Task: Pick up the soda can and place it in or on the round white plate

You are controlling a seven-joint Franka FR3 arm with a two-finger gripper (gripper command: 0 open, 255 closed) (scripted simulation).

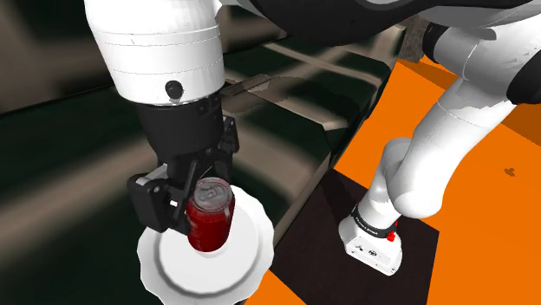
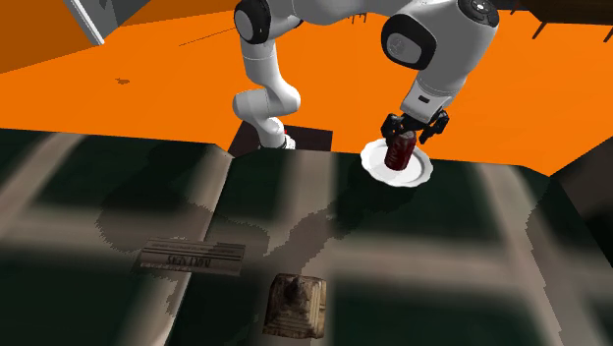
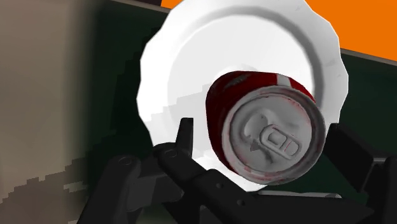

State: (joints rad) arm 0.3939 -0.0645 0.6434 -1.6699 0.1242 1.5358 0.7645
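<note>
Can [image 1: 210, 217], red with a silver top, is standing on the round white plate [image 1: 173, 270] near the edge of the dark tabletop [image 2: 442, 246], and the black gripper [image 1: 201, 206] is straddling it from above; that gripper is not clamping the can

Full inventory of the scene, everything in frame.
soda can: 1, red with silver top, over the plate
plate: 1, white, round, at the table edge nearest the arm
flat slab: 1, grey-brown, on the table far from the plate
block: 1, brown, on the table beside the slab
table: 1, dark with pale streaks
floor: orange, beyond the table
arm: 1, white
gripper: 1, black, open around the can
</note>
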